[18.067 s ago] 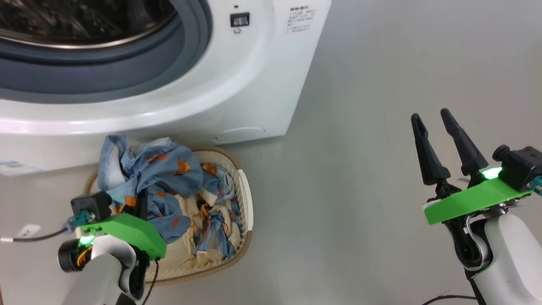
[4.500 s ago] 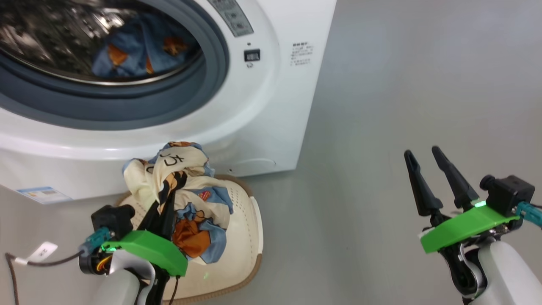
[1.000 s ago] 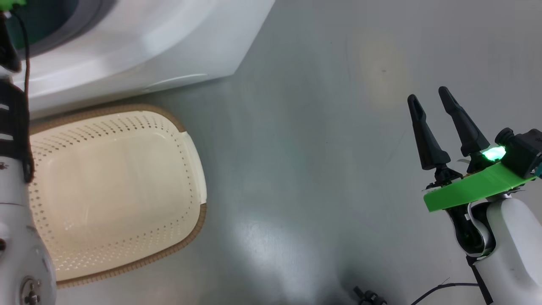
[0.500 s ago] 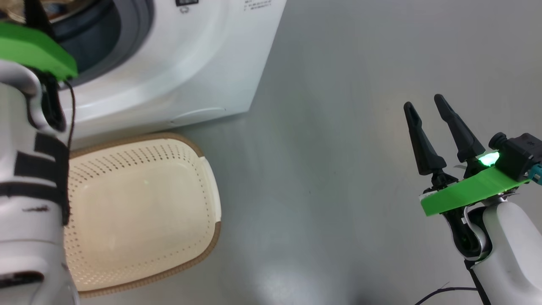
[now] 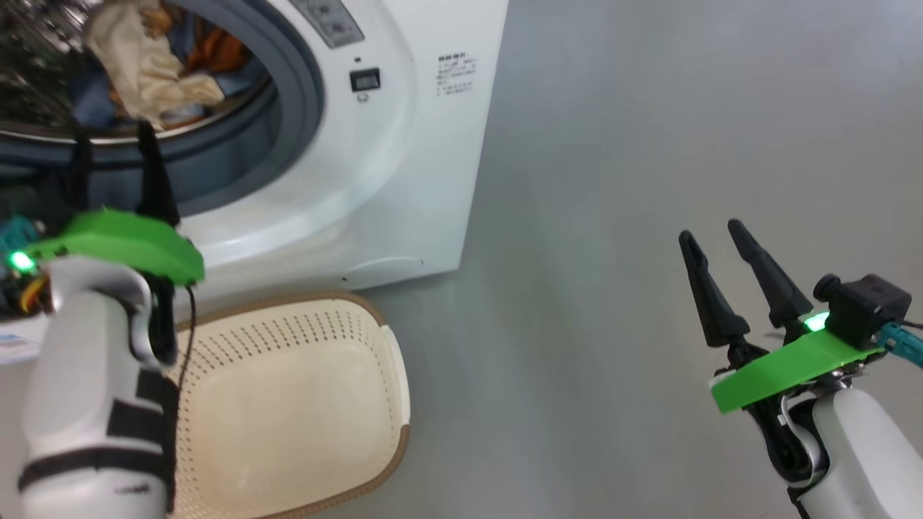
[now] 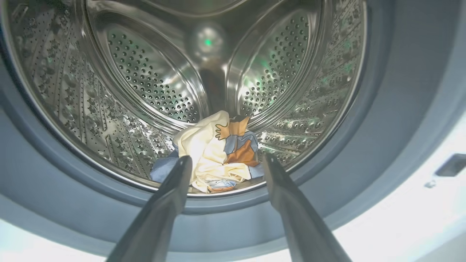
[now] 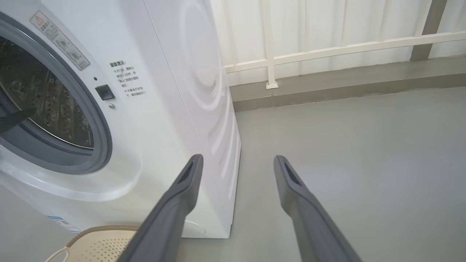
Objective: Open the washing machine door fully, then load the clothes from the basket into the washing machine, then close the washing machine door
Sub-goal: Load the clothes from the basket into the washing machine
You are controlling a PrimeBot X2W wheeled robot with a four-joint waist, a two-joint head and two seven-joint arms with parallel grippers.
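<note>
The washing machine (image 5: 404, 144) stands with its drum mouth uncovered; the washing machine door is out of view. Cream, blue and orange clothes (image 5: 155, 68) lie in the steel drum, low at its front (image 6: 218, 156). My left gripper (image 5: 114, 137) is open and empty, its tips (image 6: 226, 158) just outside the grey gasket and aimed at the pile. The basket (image 5: 324, 317) sits on the floor against the machine's foot with nothing in it. Far to the right, my right gripper (image 5: 709, 231) hangs open and empty over bare floor, and its wrist view (image 7: 237, 157) looks along the machine's side.
Grey floor (image 5: 613, 180) stretches to the right of the machine. A white railing and wall (image 7: 327, 47) run behind it. One corner of the basket (image 7: 98, 243) shows at the machine's base, and a dark left finger (image 7: 14, 118) shows at the drum mouth.
The head camera has tilted up, bringing the drum into view. My left gripper has drawn back out of the drum, leaving the cream garment inside. The right gripper stayed open.
</note>
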